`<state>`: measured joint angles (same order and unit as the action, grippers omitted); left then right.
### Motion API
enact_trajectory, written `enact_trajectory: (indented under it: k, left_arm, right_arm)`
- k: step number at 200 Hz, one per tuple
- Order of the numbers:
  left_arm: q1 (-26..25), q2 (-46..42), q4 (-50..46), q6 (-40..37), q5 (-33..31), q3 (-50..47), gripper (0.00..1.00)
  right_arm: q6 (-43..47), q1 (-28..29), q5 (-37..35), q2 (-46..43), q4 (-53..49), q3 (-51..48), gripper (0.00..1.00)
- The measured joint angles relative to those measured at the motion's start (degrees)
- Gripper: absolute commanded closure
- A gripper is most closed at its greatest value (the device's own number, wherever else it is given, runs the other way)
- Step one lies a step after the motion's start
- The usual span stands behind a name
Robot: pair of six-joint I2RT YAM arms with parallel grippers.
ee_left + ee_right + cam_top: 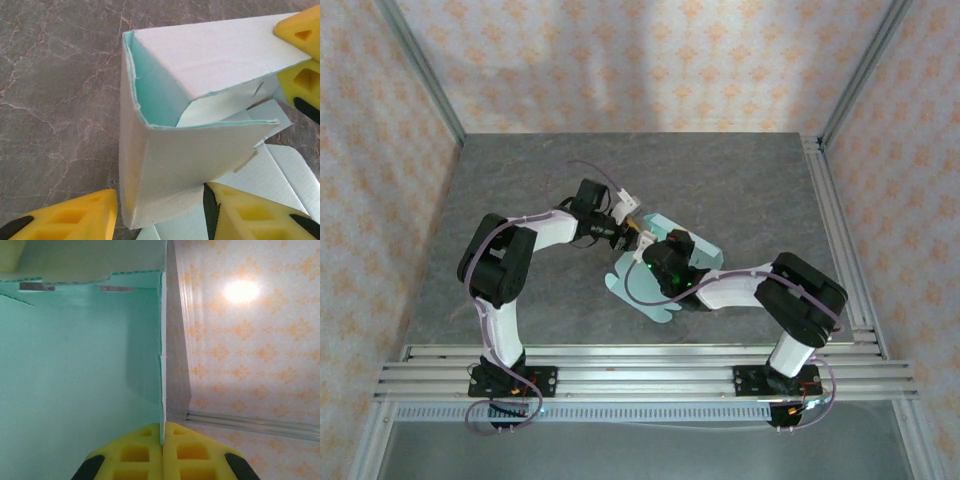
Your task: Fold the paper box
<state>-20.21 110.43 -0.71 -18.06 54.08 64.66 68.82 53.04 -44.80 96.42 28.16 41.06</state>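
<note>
My right gripper (162,434) is clamped on the paper box (75,370). In its wrist view the two yellow fingers meet at the bottom of the frame, with the thin edge of an upright card panel pinched between them. The mint face of that panel runs off to the left and is cut by the frame. I cannot identify a pale blur in the top left corner. Past the card edge I see the patterned wall (250,350) with a bright glare spot (241,291).

My left gripper (160,194) has its fingers apart, one on each side of a raised corner of the box (200,55). The card sits close to both, and I cannot tell whether either touches it. Beyond them, panels stand up into an open pocket, mint inside. Flat flaps lie on the grey worktop (60,75) to the right, cut off at the frame edge. At the upper right the right gripper's fingers (300,32) bite the end of the top panel, half out of frame themselves.

From overhead, past the aluminium rails (640,365), the box (708,256) lies near the middle of the worktop (520,170) with its rounded flaps spread. Both arms meet over it and hide its centre, and the grippers are too small and dark there to read.
</note>
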Motion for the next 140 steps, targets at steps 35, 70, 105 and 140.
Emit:
enact_trajectory:
  k: [35, 70, 105, 140]
  left_arm:
    - [0.4, 0.0, 0.4, 0.2, 0.0, -0.8, 0.51]
    - [3.4, 0.0, 3.5, 2.0, -0.1, -4.9, 0.50]
    - [3.6, 0.0, 3.7, 1.9, 0.0, -4.9, 0.50]
    - [3.3, 0.0, 3.8, 1.9, -0.1, -4.9, 0.50]
  right_arm:
    - [4.9, 0.5, -0.3, 0.9, 5.8, -1.1, 1.00]
    - [8.2, 0.5, -0.5, 1.3, 9.4, -1.1, 1.00]
    - [14.1, 0.5, -0.4, 4.9, 17.8, -1.5, 1.00]
    - [18.8, 0.5, -0.5, 7.6, 26.0, -2.6, 1.00]
